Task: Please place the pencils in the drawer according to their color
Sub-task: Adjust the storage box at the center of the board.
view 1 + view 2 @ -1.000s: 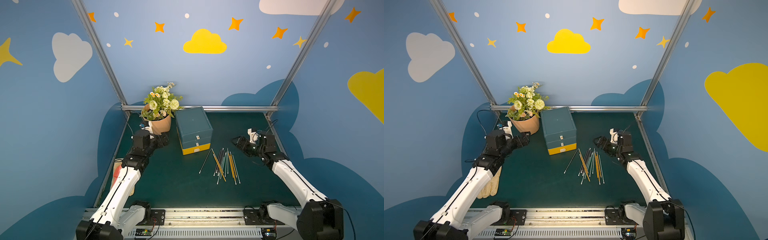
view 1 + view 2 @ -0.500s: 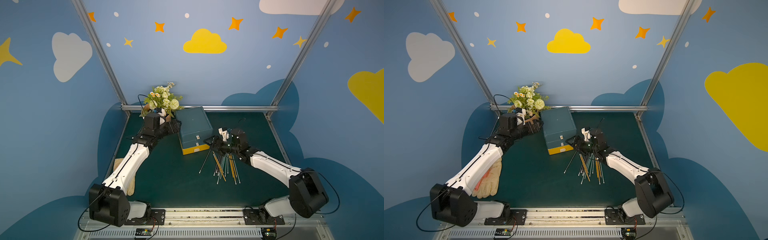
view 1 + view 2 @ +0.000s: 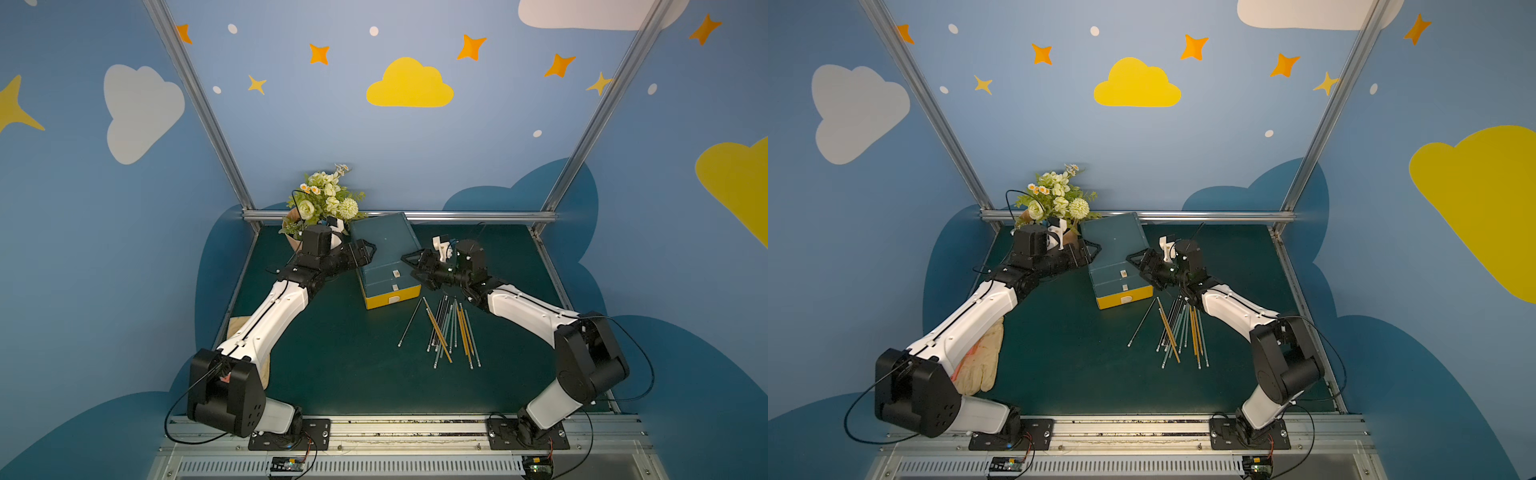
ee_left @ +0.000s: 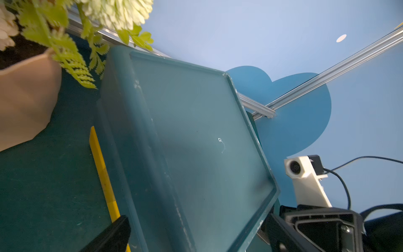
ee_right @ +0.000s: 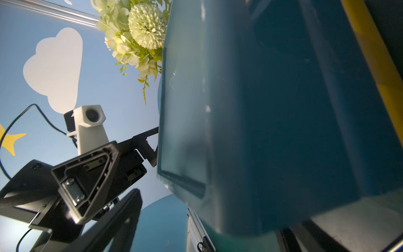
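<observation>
Both arms are at the drawer box (image 3: pixel 384 243) rn, one on each side. Left gripper (image 3: pixel 369 254) is by the box's top edge, jaws spread wide, nothing in them afaict. Right gripper (image 3: pixel 409 268) is on the opposite side, also wide & empty. Pencils (image 3: pixel 449 328) lie loose on the green mat (image 3: pixel 332 365) just in front of the box, w/ one black pencil (image 3: pixel 410 322) a bit apart. Drawers look shut.
</observation>
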### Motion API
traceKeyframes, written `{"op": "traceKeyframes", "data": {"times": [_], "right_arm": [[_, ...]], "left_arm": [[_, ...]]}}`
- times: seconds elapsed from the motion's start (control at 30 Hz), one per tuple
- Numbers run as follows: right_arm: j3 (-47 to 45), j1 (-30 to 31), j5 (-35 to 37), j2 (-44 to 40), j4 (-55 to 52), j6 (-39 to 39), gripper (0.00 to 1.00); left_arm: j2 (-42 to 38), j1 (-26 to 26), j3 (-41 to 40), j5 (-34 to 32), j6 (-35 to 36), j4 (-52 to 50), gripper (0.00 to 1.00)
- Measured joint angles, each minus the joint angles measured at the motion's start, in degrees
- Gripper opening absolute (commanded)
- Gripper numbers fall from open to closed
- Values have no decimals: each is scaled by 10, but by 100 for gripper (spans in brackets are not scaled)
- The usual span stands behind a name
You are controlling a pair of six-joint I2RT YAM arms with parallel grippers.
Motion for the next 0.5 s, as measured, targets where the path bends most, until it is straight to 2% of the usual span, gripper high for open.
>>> {"op": "traceKeyframes", "data": {"times": [0.37, 0.5], "right_arm": [[93, -62, -15, 118, 66, 72, 87], [90, -78, -21, 123, 91, 94, 87]], "left_arm": [[26, -11, 1, 0, -7, 7, 100], [33, -11, 11, -3, -11, 6, 100]]}}
